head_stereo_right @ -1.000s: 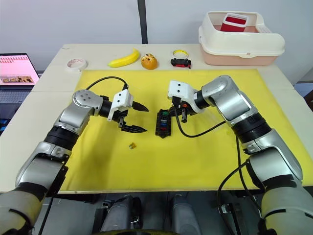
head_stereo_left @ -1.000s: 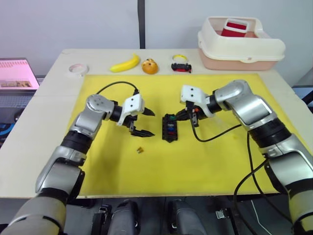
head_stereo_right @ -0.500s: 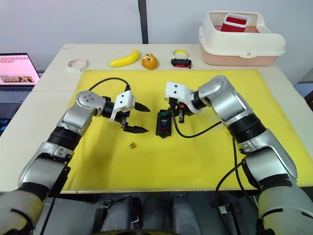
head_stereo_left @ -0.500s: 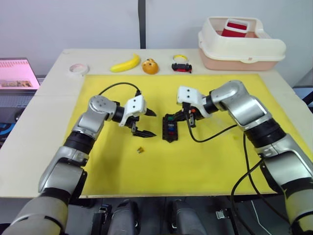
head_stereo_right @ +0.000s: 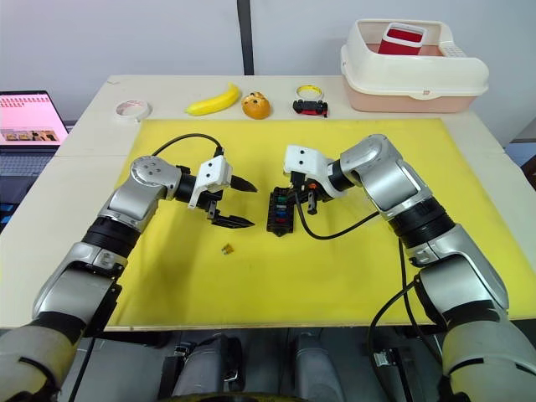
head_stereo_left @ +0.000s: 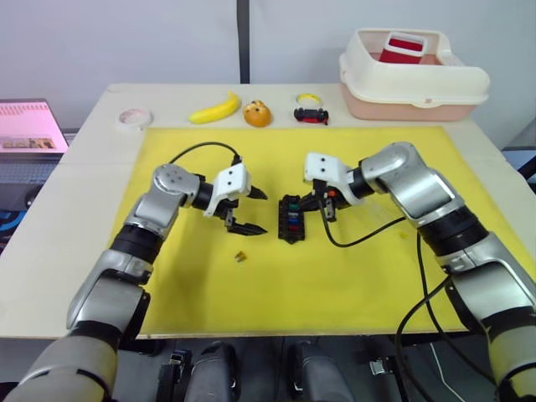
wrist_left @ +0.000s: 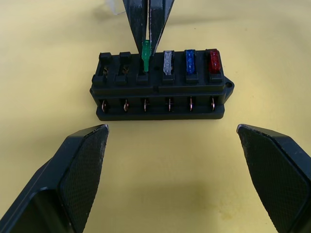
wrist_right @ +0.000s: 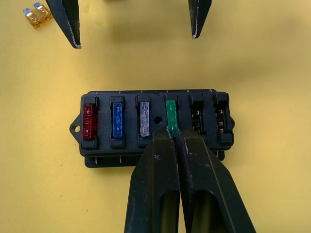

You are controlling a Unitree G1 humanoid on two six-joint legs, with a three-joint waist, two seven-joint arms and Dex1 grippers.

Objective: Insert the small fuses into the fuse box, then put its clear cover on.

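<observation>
Two grippers: you have both of them at the fuse box (head_stereo_left: 291,218), one on each side of it, on the yellow mat (head_stereo_left: 352,276).
Right gripper (wrist_right: 176,137): your fingers are pressed together on the green fuse (wrist_right: 171,112), pinching its near end; the tips sit over the box's near edge.
Green fuse: it stands in the fourth slot of the row, counting from the red one; in the left wrist view it rises higher than its neighbours.
Seated fuses: beside your right fingertips you see the grey fuse (wrist_right: 144,119), then the blue fuse (wrist_right: 117,121), then the red fuse (wrist_right: 88,121), all low in their slots.
Open slots: two slots on the other side of the green fuse show bare metal contacts.
Left gripper (head_stereo_left: 249,210): your fingers are spread wide apart and hold nothing; they hover just beside the box, touching neither it nor the mat as far as you can tell.
Amber fuse (head_stereo_left: 239,256): it lies loose on the mat, near your left fingertips and apart from the box.
Wrist views versus head views: the wrist cameras give you the slot order and the pinch on the green fuse; the head cameras give you the banana (head_stereo_left: 214,108), the tape roll (head_stereo_left: 134,118) and the cream bin (head_stereo_left: 412,75) far beyond both grippers.
</observation>
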